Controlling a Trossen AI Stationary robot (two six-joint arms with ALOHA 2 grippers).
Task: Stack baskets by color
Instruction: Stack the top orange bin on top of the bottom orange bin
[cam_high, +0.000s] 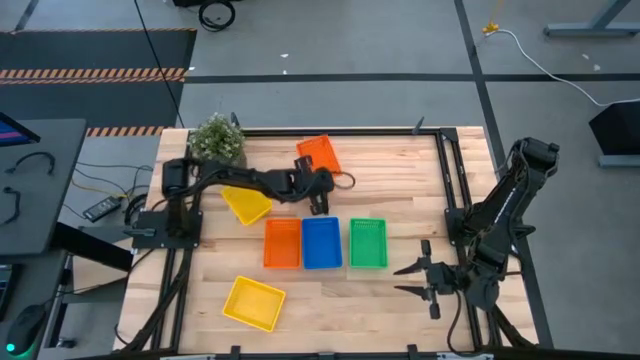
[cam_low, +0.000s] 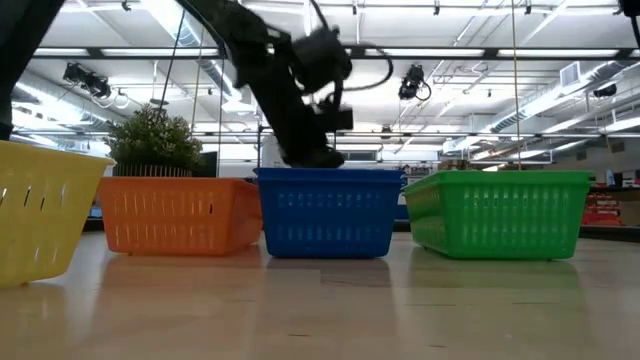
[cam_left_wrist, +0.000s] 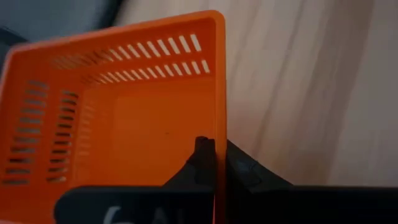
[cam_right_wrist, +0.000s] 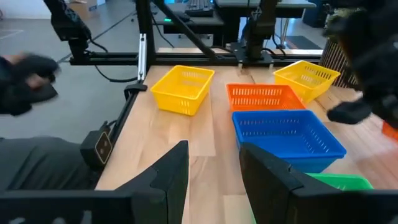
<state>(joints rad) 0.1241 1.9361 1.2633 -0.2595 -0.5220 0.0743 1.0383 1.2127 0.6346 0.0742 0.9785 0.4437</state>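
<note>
The far orange basket (cam_high: 320, 155), thin slotted plastic with a smooth rim, sits near the desk's back edge, its side wall pinched in the left hand (cam_high: 318, 187), which is clenched on it. In a row mid-desk stand an orange basket (cam_high: 282, 243), a blue basket (cam_high: 321, 243) and a green basket (cam_high: 368, 243). Two yellow baskets (cam_high: 246, 204) lie apart on the pale wooden desk (cam_high: 400, 170). The right hand (cam_high: 420, 280) waits released at the front right.
</note>
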